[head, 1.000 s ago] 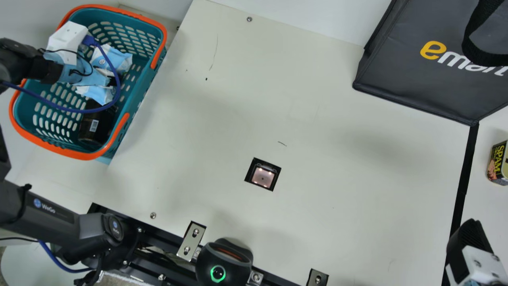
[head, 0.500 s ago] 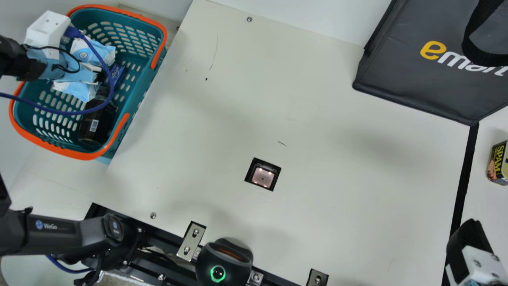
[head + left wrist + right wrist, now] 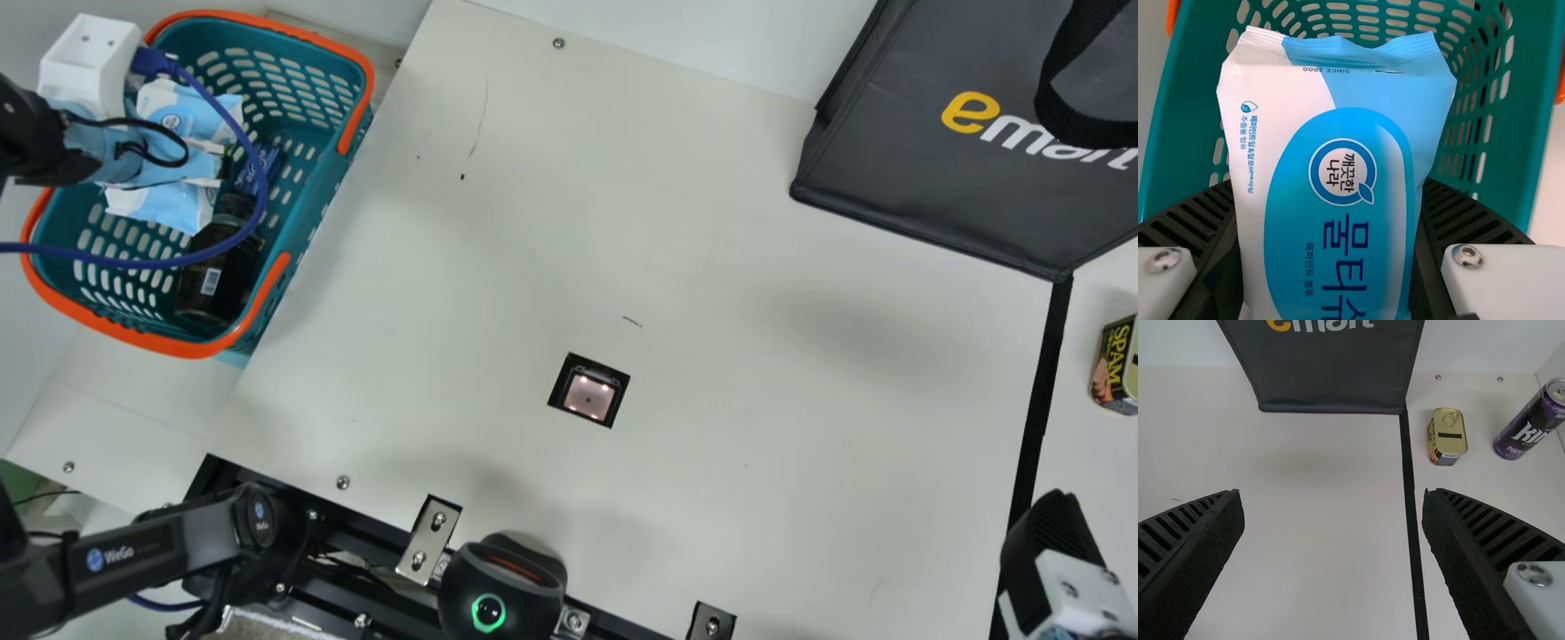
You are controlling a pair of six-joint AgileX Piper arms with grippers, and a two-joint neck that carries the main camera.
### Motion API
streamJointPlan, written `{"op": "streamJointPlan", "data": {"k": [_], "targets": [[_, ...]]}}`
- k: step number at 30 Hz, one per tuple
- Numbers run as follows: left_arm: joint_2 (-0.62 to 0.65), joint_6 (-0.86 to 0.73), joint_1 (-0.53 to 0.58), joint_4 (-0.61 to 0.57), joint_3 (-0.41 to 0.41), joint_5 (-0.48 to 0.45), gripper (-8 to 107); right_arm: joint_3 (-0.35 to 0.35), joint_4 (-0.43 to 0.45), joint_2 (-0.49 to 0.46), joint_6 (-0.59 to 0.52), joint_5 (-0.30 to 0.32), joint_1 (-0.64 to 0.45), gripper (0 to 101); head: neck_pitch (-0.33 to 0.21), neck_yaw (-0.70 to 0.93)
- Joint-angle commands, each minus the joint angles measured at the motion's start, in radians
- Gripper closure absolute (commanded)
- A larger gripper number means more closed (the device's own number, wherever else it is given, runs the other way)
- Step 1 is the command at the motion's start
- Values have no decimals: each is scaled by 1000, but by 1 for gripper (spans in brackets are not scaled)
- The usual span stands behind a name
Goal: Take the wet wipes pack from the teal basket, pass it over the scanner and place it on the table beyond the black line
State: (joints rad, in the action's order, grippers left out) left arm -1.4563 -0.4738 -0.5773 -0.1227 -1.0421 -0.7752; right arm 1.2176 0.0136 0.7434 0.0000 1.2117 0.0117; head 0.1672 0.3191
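1. At the far left is the teal basket (image 3: 311,203), which has an orange handle.
2. The wet wipes pack (image 3: 182,111) is at the basket, in the part by the left arm. It is blue and white. I can't tell how high up it is.
3. The left gripper (image 3: 215,167) is at the basket too, and it is holding the pack. The left wrist view shows one black ribbed finger (image 3: 1188,223) on each side of the pack, with the pack's printed front facing that camera.
4. In the basket, near the pack, there is a dark bottle (image 3: 213,280) with a small white label. A little blue packet (image 3: 260,169) is just beside the bottle's top.
5. Next comes a round black thing (image 3: 507,582) with a green ring of light, at the table's near edge.
6. The scanner (image 3: 589,396) is a small lit square set in the table (image 3: 756,356). The pack is well apart from it.
7. A big dark bag (image 3: 925,187) is at the far side.
8. The black line (image 3: 1038,400) starts at the bag's corner. The pack is on the basket's side of it.
9. The right gripper (image 3: 1049,538) is near the line. Its fingers are wide apart, with nothing between them but air.
10. Past the line is a small food tin (image 3: 1115,364), then a tall purple can (image 3: 1531,423).
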Motion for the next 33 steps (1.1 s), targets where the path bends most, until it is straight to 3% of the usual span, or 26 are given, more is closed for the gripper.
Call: {"op": "streamJointPlan", "data": {"k": [1, 18, 33], "targets": [[22, 103, 27, 25, 1, -8, 107, 0, 0, 0, 0, 0, 0, 6, -29, 2], [150, 383, 281, 138, 30, -82, 107, 0, 0, 0, 0, 1, 0, 6, -29, 2], [236, 480, 546, 130, 76, -174, 107, 0, 0, 0, 0, 1, 0, 6, -29, 2]]}}
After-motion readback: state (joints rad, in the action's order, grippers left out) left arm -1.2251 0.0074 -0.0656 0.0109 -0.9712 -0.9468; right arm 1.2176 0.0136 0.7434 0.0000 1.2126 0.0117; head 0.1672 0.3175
